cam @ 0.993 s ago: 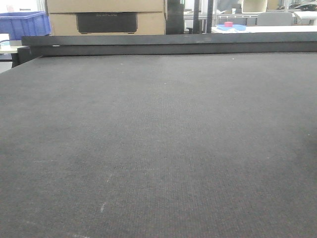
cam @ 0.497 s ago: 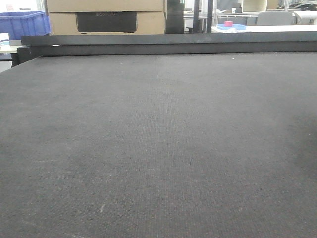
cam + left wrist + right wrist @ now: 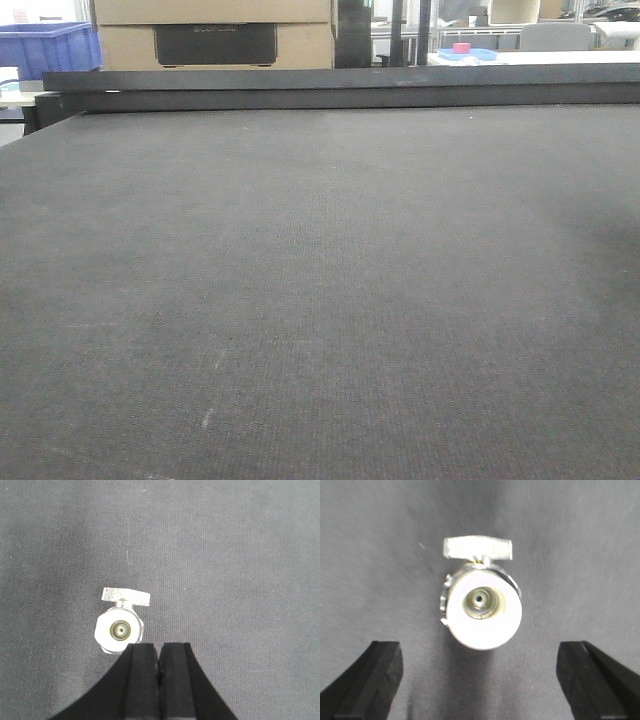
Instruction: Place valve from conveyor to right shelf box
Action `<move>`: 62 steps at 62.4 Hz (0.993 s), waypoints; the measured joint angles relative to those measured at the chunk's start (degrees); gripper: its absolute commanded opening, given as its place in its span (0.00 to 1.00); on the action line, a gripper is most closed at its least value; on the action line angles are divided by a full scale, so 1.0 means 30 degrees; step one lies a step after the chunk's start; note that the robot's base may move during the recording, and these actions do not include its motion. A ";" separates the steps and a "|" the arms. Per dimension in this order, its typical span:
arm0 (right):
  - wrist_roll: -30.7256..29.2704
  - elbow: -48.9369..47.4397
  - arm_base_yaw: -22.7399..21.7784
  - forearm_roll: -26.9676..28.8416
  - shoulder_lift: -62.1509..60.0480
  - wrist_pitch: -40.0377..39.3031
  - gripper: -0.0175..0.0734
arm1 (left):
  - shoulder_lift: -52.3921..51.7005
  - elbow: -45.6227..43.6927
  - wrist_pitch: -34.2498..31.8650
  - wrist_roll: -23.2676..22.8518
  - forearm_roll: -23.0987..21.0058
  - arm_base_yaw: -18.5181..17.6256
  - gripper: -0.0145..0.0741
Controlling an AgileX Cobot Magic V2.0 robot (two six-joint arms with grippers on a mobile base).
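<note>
Pre-grasp, I'd say: right end effector (image 3: 480,672) wide open and empty above the silver metal valve (image 3: 482,605) on the dark grey woven conveyor (image 3: 370,555), next lower and close.

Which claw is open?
The right claw: its fingers stand wide apart, the valve centred ahead of the gap. The left claw is shut, fingers pressed together, holding nothing.

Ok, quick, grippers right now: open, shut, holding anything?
Left gripper: shut, empty; the valve lies beside it.
Right gripper: open, holding nothing.
</note>
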 measured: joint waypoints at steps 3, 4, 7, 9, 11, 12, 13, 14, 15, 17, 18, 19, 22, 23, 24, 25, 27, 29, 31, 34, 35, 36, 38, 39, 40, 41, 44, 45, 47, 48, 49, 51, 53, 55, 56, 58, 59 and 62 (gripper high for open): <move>0.0000 0.0000 -0.0152 0.0000 0.0427 0.0000 0.75 | 0.0000 0.0000 0.0033 0.0000 0.0000 0.0000 0.04; 0.0000 -0.0006 -0.0237 0.0000 0.0618 -0.0053 0.75 | 0.0000 0.0000 0.0033 0.0000 0.0000 0.0000 0.04; 0.0000 -0.0043 -0.0439 0.0035 0.1014 -0.0254 0.75 | 0.0000 -0.0008 0.0033 0.0000 0.0000 0.0000 0.04; -0.0150 -0.0082 -0.0538 0.0230 0.1192 -0.0297 0.75 | 0.0000 -0.0008 0.0033 0.0000 0.0000 0.0000 0.04; -0.0362 -0.0123 -0.0689 0.0230 0.1345 -0.0339 0.75 | 0.0000 -0.0008 0.0033 0.0000 0.0000 0.0000 0.04; -0.0479 -0.0123 -0.0733 0.0400 0.1423 -0.0384 0.75 | 0.0000 -0.0008 0.0033 0.0000 0.0000 0.0000 0.04; -0.0665 -0.0123 -0.0799 0.0581 0.1524 -0.0384 0.75 | 0.0000 -0.0008 0.0033 0.0000 0.0000 0.0000 0.04; -0.0783 -0.0123 -0.0863 0.0714 0.1600 -0.0416 0.75 | 0.0000 -0.0008 0.0033 0.0000 0.0000 0.0000 0.04; -0.0927 -0.0123 -0.0944 0.0827 0.1715 -0.0416 0.75 | 0.0000 -0.0008 0.0033 0.0000 0.0000 0.0000 0.04; -0.1089 -0.0123 -0.1044 0.0959 0.1935 -0.0416 0.75 | 0.0000 -0.0008 0.0033 0.0000 0.0000 0.0000 0.04; -0.1205 -0.0123 -0.1116 0.1010 0.2036 -0.0489 0.75 | 0.0000 -0.0008 0.0033 0.0000 0.0000 0.0000 0.04; -0.1243 -0.0123 -0.1168 0.1054 0.2131 -0.0543 0.75 | 0.0000 -0.0008 0.0033 0.0000 0.0000 0.0000 0.04; -0.1319 -0.0123 -0.1360 0.1229 0.2434 -0.0781 0.75 | 0.0000 -0.0040 0.0033 0.0000 -0.0035 0.0000 0.04; -0.1331 -0.0123 -0.1426 0.1297 0.2540 -0.0873 0.75 | 0.0000 -0.0040 0.0033 0.0000 -0.0035 0.0000 0.04; -0.1368 -0.0123 -0.1535 0.1398 0.2690 -0.0965 0.75 | 0.0000 -0.0040 0.0033 0.0000 -0.0035 0.0000 0.04; -0.1411 -0.0123 -0.1581 0.1465 0.2790 -0.1091 0.75 | 0.0000 -0.0040 0.0033 0.0000 -0.0035 0.0000 0.04; -0.1442 -0.0123 -0.1760 0.1582 0.3017 -0.1259 0.75 | 0.0000 -0.0040 0.0033 0.0000 -0.0035 0.0000 0.04; -0.1485 -0.0123 -0.1798 0.1660 0.3186 -0.1343 0.75 | 0.0000 -0.0040 0.0033 0.0000 -0.0035 0.0000 0.04; -0.1522 -0.0123 -0.1842 0.1652 0.3393 -0.1446 0.75 | 0.0000 -0.0040 0.0033 0.0000 -0.0035 0.0000 0.04; -0.1560 -0.0123 -0.1871 0.1702 0.3554 -0.1550 0.75 | 0.0000 -0.0040 0.0033 0.0000 -0.0035 0.0000 0.04; -0.1560 -0.0123 -0.1887 0.1698 0.3595 -0.1613 0.75 | 0.0000 -0.0040 0.0033 0.0000 -0.0035 0.0000 0.04; -0.1560 -0.0123 -0.1921 0.1736 0.3638 -0.1646 0.75 | 0.0000 -0.0048 0.0033 0.0000 -0.0035 0.0000 0.04; -0.1560 -0.0123 -0.1921 0.1730 0.3678 -0.1702 0.75 | 0.0000 -0.0084 0.0033 0.0000 -0.0035 0.0000 0.04; -0.1560 -0.0123 -0.1921 0.1770 0.3724 -0.1734 0.75 | 0.0000 -0.0084 0.0033 0.0000 -0.0035 0.0000 0.04; -0.1598 -0.0123 -0.1921 0.1770 0.3724 -0.1767 0.75 | 0.0000 -0.0084 0.0033 0.0000 -0.0035 0.0000 0.04; -0.1594 -0.0123 -0.1921 0.1770 0.3752 -0.1786 0.75 | 0.0032 -0.0084 0.0033 0.0000 -0.0035 0.0000 0.04; -0.1594 -0.0123 -0.1921 0.1770 0.3769 -0.1781 0.75 | 0.0032 -0.0084 0.0033 0.0000 -0.0035 0.0000 0.04; -0.1594 -0.0123 -0.1879 0.1770 0.3769 -0.1781 0.75 | 0.0032 -0.0084 0.0033 0.0000 -0.0035 0.0000 0.04; -0.1628 -0.0123 -0.1784 0.1770 0.3769 -0.1781 0.75 | 0.0032 -0.0084 0.0033 0.0000 -0.0035 0.0000 0.04; -0.1622 -0.0123 -0.1775 0.1770 0.3769 -0.1781 0.75 | 0.0032 -0.0084 0.0033 0.0000 -0.0035 0.0000 0.04; -0.1622 -0.0123 -0.1735 0.1770 0.3769 -0.1781 0.75 | 0.0032 -0.0084 0.0033 0.0000 -0.0035 0.0000 0.04; -0.1622 -0.0123 -0.1679 0.1770 0.3769 -0.1781 0.75 | 0.0032 -0.0084 0.0033 0.0000 -0.0035 0.0000 0.04; -0.1658 -0.0123 -0.1584 0.1770 0.3769 -0.1781 0.75 | 0.0032 -0.0084 0.0033 0.0000 -0.0035 0.0000 0.04; -0.1634 -0.0123 -0.1536 0.1770 0.3769 -0.1781 0.75 | 0.0032 -0.0084 0.0033 0.0000 -0.0035 0.0000 0.04; -0.1634 -0.0123 -0.1481 0.1770 0.3769 -0.1781 0.75 | 0.0032 -0.0084 0.0033 0.0000 -0.0035 0.0000 0.04; -0.1634 -0.0123 -0.1392 0.1770 0.3769 -0.1781 0.75 | 0.0032 -0.0084 0.0033 0.0000 -0.0035 0.0000 0.04; -0.1634 -0.0123 -0.1348 0.1770 0.3769 -0.1781 0.75 | 0.0032 -0.0084 0.0033 0.0000 -0.0035 0.0000 0.04; -0.1666 -0.0123 -0.1259 0.1770 0.3769 -0.1781 0.75 | 0.0032 -0.0084 0.0033 0.0000 -0.0035 0.0000 0.04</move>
